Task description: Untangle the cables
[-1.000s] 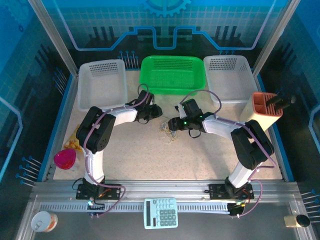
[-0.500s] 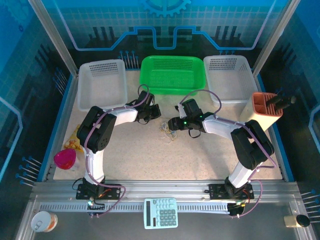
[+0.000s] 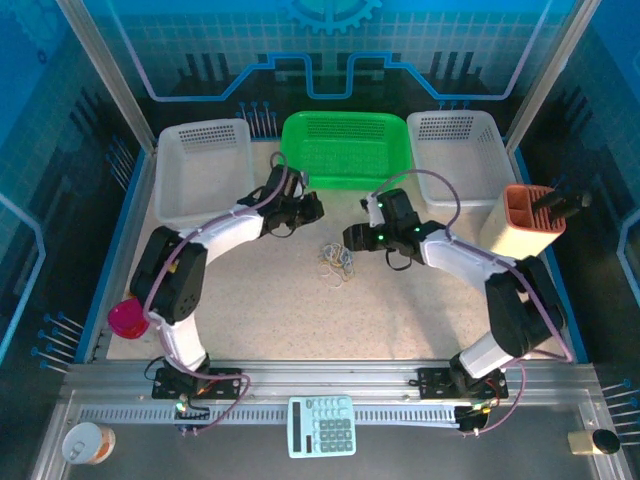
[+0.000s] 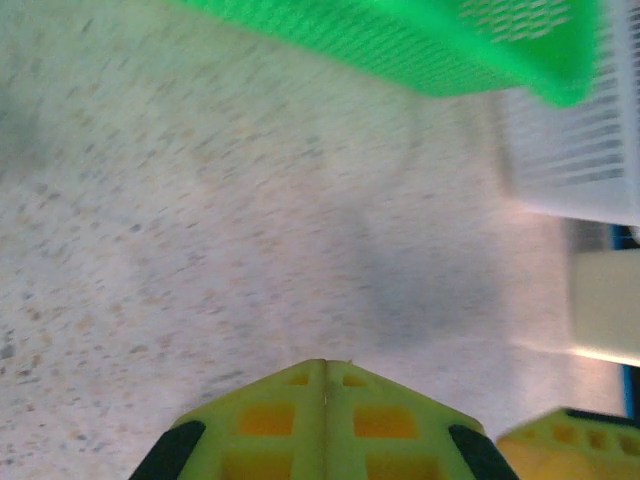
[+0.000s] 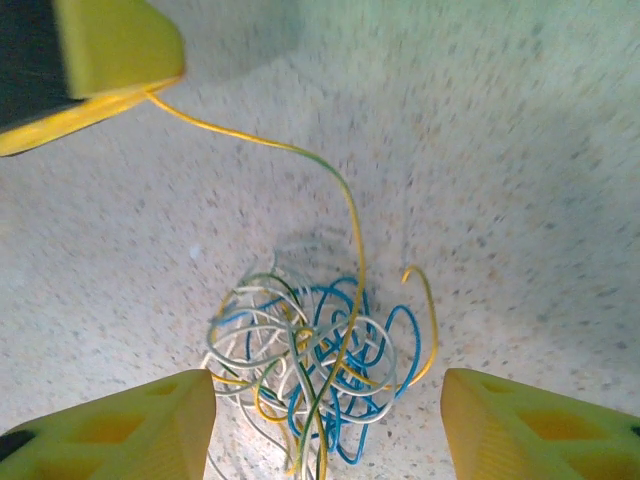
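The cables (image 3: 335,262) lay in one small tangle mid-worktop (image 3: 300,310). Just beyond, the right gripper (image 5: 325,392) stood wide, with the tangle framed between its fingers. Farther left, near the green basket (image 3: 345,150), the left gripper (image 3: 312,207) was pinched tight on a yellow strand (image 5: 300,160) leading from the tangle.

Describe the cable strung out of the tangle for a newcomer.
On the speckled table, in front of the green basket, lies the cable tangle. One yellow cable arcs up from it into the shut left gripper; the rest lie coiled.
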You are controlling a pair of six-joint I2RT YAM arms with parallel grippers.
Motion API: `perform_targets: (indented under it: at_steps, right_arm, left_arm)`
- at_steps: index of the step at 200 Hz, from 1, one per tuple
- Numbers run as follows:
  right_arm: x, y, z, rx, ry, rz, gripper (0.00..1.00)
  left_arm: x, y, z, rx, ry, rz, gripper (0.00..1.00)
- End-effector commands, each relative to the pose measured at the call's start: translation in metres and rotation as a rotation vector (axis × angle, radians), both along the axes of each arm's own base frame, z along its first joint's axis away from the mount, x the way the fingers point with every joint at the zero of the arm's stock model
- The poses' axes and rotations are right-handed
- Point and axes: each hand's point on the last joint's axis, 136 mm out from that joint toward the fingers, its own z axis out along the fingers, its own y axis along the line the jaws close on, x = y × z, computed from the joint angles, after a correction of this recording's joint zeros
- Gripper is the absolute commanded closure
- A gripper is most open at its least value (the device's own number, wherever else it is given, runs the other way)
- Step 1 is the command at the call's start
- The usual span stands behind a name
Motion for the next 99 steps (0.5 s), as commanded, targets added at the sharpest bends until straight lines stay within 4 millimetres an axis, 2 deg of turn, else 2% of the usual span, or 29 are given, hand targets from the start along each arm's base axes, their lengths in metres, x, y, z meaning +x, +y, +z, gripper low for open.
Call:
perform_targets:
  at_steps: [1, 31, 53, 99]
  right_arm:
    - [0.005, -0.012, 0.040, 0.053, -0.060, -0.016, 0.38]
    - [0.006, -0.029, 0.079, 0.104, -0.128, -0.043, 0.37]
    - [0.004, -0.038, 0.106, 0.137, -0.185, -0.045, 0.36]
    - [-0.007, -0.024, 0.150, 0.205, -0.296, 0.085, 0.34]
  left_arm:
    - [-0.013, -0.015, 0.060, -0.042, -0.091, -0.095, 1.00]
    - [-0.024, -0.026, 0.110, -0.092, -0.167, -0.147, 1.00]
    - [-0.032, -0.035, 0.138, -0.114, -0.207, -0.185, 1.00]
    - [-0.047, -0.046, 0.182, -0.146, -0.273, -0.237, 1.00]
